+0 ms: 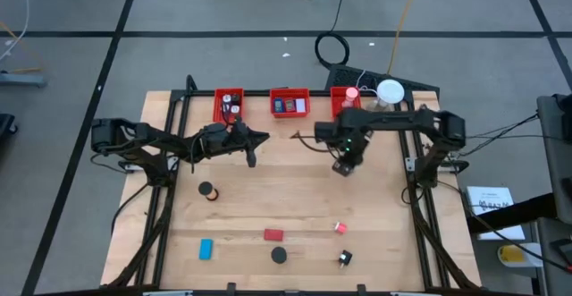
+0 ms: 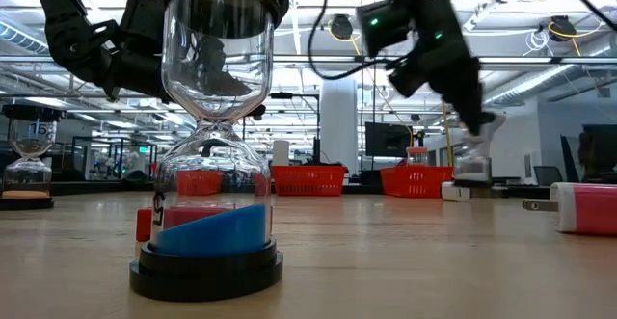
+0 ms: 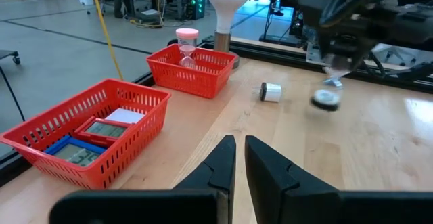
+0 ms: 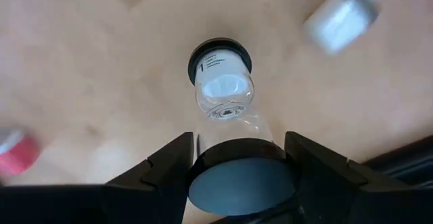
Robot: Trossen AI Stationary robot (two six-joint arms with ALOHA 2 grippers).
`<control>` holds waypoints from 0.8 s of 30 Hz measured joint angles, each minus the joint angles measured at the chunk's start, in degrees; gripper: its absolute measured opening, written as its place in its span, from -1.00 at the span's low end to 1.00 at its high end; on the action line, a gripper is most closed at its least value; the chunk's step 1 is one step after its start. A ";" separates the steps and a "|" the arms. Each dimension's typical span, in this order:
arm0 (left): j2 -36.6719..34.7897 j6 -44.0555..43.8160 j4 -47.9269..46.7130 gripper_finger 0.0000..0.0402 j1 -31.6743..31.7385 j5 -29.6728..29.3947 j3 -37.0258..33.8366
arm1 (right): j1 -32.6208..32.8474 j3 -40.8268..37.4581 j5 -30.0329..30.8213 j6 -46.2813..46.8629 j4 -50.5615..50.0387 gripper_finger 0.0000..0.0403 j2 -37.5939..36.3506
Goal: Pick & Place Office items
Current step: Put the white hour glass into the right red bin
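A pale wooden table [image 1: 295, 207] in an open lab. A small hourglass [image 4: 223, 95] with white sand hangs between the right gripper [image 4: 240, 163] fingers, which clamp its black top cap; its long axis runs vertically, base toward the table. Judged step: carrying toward a red bin [image 1: 344, 99]; next, lowering and releasing. The left gripper [image 3: 240, 160] waits alongside, fingers closed, empty.

We can read a numeral "1" on the white label of a black-capped sand timer [image 4: 220, 75]. The number "15" shows on a distant sand timer [image 2: 32, 150] on the bench's left side. Print on the nearest blue timer [image 2: 207, 136] is unclear.
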 joint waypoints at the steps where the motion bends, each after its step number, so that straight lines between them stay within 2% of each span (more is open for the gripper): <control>1: 0.00 0.00 0.00 -0.81 0.00 -0.01 0.00 | -0.53 1.05 1.43 -1.82 0.05 0.03 1.35; 6: 0.00 0.00 0.00 -0.81 -0.01 -0.01 0.00 | -2.16 5.00 7.47 -8.61 1.49 0.03 6.38; 14: 0.00 0.00 0.00 -0.81 0.00 -0.01 0.00 | -2.79 5.39 7.69 -11.71 7.13 0.05 7.65; 19: 0.00 0.00 0.00 -0.81 -0.02 0.01 0.00 | -2.79 5.34 8.08 -11.59 9.96 0.16 7.69; 24: 0.00 0.00 0.00 -0.81 0.00 -0.01 0.00 | -2.79 5.32 12.40 -10.13 11.50 0.31 7.48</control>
